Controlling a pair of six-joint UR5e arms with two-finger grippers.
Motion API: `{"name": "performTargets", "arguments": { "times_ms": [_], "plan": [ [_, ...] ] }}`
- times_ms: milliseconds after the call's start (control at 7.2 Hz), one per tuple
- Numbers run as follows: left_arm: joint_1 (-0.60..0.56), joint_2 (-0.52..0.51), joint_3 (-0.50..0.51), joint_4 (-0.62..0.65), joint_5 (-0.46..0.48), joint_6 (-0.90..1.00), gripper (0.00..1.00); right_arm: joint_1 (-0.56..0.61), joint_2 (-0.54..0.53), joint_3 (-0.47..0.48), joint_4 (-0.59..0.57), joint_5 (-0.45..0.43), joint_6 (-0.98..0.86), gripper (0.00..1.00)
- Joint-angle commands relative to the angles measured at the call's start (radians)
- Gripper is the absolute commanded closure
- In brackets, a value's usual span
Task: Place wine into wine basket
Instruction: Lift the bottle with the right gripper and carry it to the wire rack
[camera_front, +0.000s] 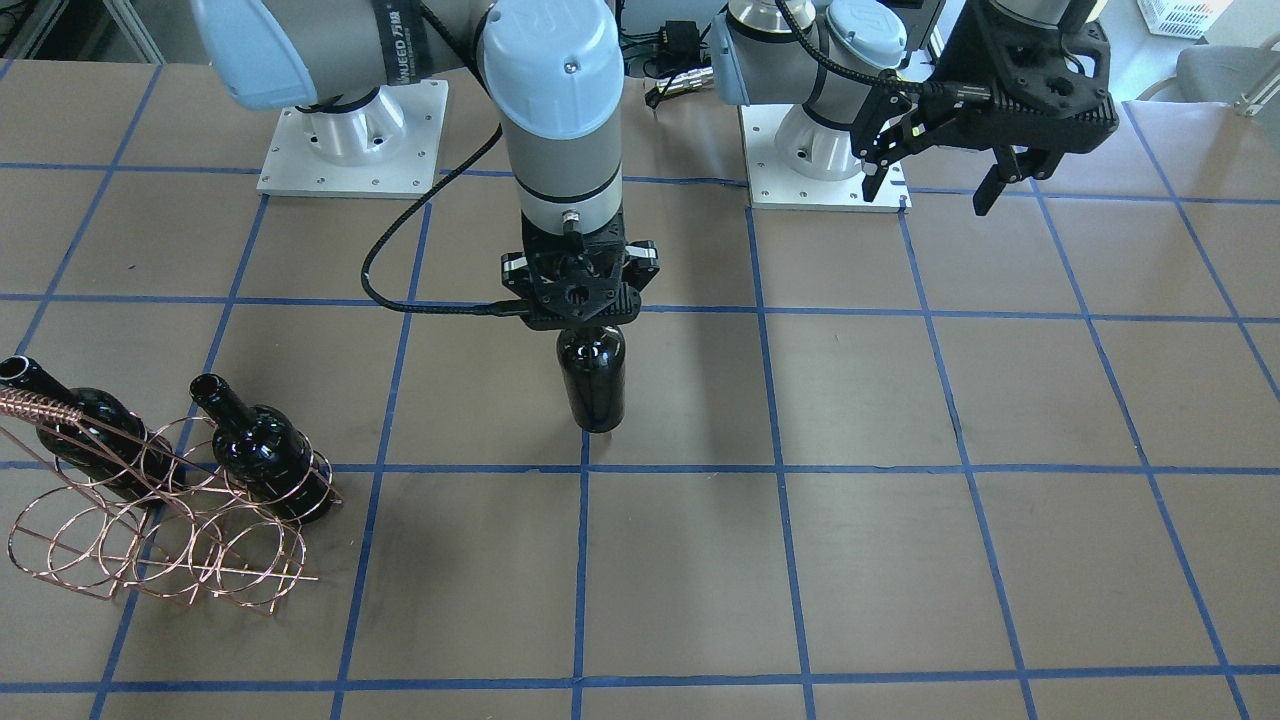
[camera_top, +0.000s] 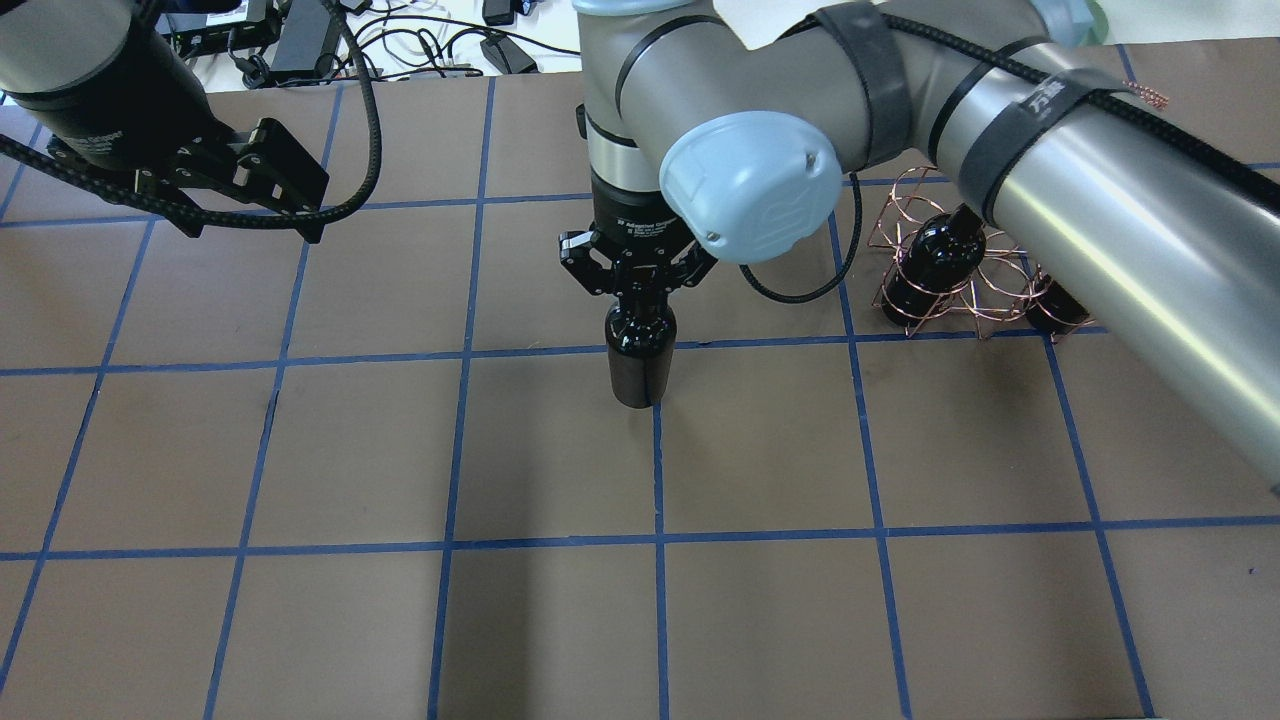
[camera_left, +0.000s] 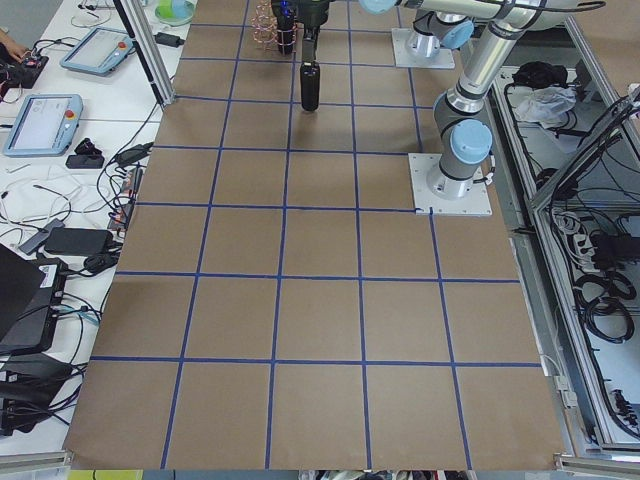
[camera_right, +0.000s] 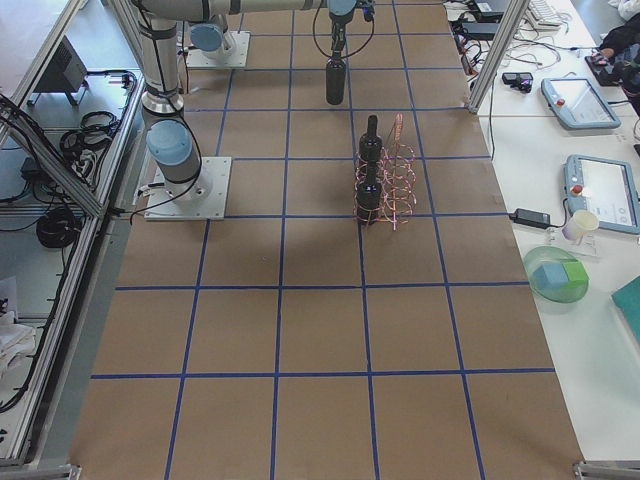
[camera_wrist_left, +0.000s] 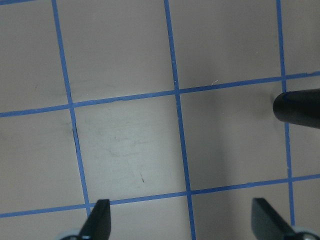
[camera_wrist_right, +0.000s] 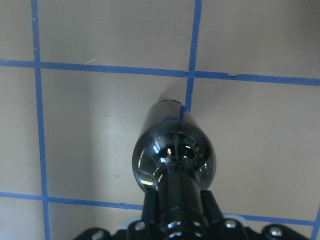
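My right gripper (camera_front: 585, 322) is shut on the neck of a glossy black wine bottle (camera_front: 592, 382) and holds it upright over the table's middle, base at or just above the surface. The right wrist view shows the fingers (camera_wrist_right: 209, 209) clamped on its neck, with the bottle (camera_wrist_right: 172, 155) below. The copper wire wine basket (camera_front: 150, 535) lies off to my right, with two identical bottles (camera_front: 265, 452) (camera_front: 85, 420) in its loops. It also shows in the overhead view (camera_top: 915, 300). My left gripper (camera_front: 930, 195) is open and empty, raised near its base.
The table (camera_top: 300, 450) is brown paper with a blue tape grid. The two arm base plates (camera_front: 350, 150) (camera_front: 825, 160) sit at the robot side. Cables and devices lie beyond the table's far edge (camera_top: 350, 40).
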Motion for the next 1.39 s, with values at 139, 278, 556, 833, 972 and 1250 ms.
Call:
{"name": "performTargets", "arguments": {
  "times_ms": [139,278,556,833,972,1250],
  "plan": [
    [0.000,0.001,0.000,-0.001,0.002,0.002,0.00,-0.180,-0.130,-0.016,0.232,-0.041,-0.169,1.00],
    [0.000,0.001,0.000,-0.001,0.000,0.002,0.00,-0.263,-0.175,-0.016,0.298,-0.082,-0.258,1.00],
    [0.000,0.003,-0.006,-0.001,0.002,0.000,0.00,-0.378,-0.215,-0.018,0.374,-0.145,-0.420,1.00],
    [0.000,0.004,-0.006,-0.001,0.000,0.002,0.00,-0.488,-0.217,-0.028,0.369,-0.211,-0.584,1.00],
    [0.000,0.004,-0.006,-0.001,-0.003,0.002,0.00,-0.538,-0.223,-0.056,0.371,-0.225,-0.645,1.00],
    [0.000,0.006,-0.008,-0.001,-0.002,0.002,0.00,-0.599,-0.212,-0.064,0.295,-0.219,-0.779,1.00]
  ]
}}
